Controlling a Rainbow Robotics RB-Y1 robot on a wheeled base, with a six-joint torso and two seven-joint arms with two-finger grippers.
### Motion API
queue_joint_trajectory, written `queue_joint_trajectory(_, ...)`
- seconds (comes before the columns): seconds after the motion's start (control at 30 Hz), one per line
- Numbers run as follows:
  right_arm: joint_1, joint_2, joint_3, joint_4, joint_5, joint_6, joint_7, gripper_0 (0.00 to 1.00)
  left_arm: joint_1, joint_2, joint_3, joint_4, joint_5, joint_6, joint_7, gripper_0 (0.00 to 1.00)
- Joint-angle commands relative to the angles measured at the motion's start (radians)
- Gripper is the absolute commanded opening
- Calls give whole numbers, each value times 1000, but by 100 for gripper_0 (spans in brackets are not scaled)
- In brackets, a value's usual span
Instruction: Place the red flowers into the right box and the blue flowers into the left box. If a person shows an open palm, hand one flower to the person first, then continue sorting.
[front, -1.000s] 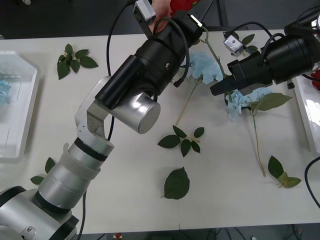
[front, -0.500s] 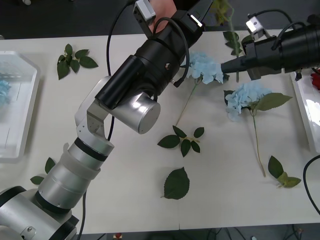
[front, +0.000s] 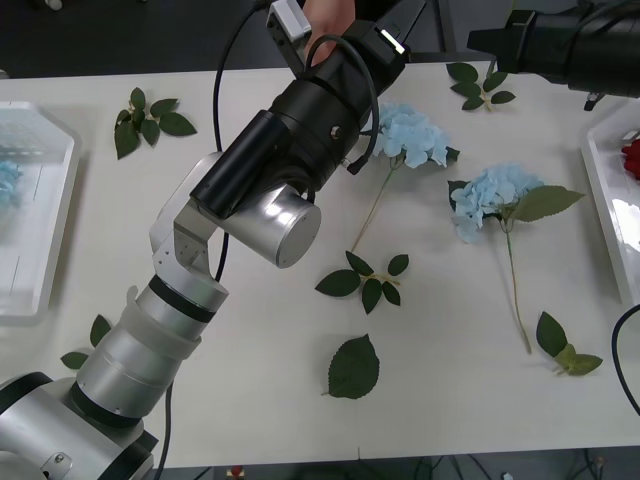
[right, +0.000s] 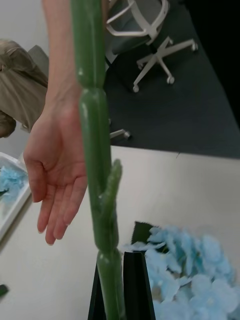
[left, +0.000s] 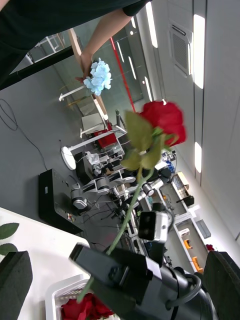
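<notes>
Right gripper (front: 478, 41) has moved away and a little higher since a second ago, up to the far right edge, taking a red flower (left: 165, 120) with it; it is clamped low on the green stem (right: 92, 125), bloom standing high above in the left wrist view. Just beside that stem in the right wrist view is a person's hand (right: 55, 172), palm open, so the hand-over looks like the step in hand. Handling, as a judgement: light, thin plastic stem, a bit slick and springy, bloom top-heavy so it can swing; the low grip leaves the upper stem free for the person to take (don't squeeze the petals). Left gripper (front: 372, 42) reaches over the far table edge, its fingers (left: 14, 277) spread and empty; a person beyond holds a blue bloom (left: 98, 77). Two blue flowers (front: 412, 135) lie mid-table, best taken by the stem under the soft head. Right box (front: 612, 215) has red in it, left box (front: 60, 200) sits far left
</notes>
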Motion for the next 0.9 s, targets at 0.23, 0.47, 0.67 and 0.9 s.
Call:
queue_joint_trajectory(0.23, -171, 35, -4, 46, 148, -174, 324, 0, 9, -27, 24, -28, 8, -16, -32, 100)
queue_joint_trajectory(0.47, -214, 101, -4, 58, 249, -265, 442, 0, 9, -27, 24, -28, 8, -16, -32, 100)
queue_joint_trajectory(0.67, -233, 140, -3, 58, 326, -309, 469, 0, 9, -27, 24, -28, 8, -16, -32, 100)
queue_joint_trajectory(0.9, -236, 167, -1, 58, 364, -329, 469, 0, 9, -27, 24, -28, 8, -16, -32, 100)
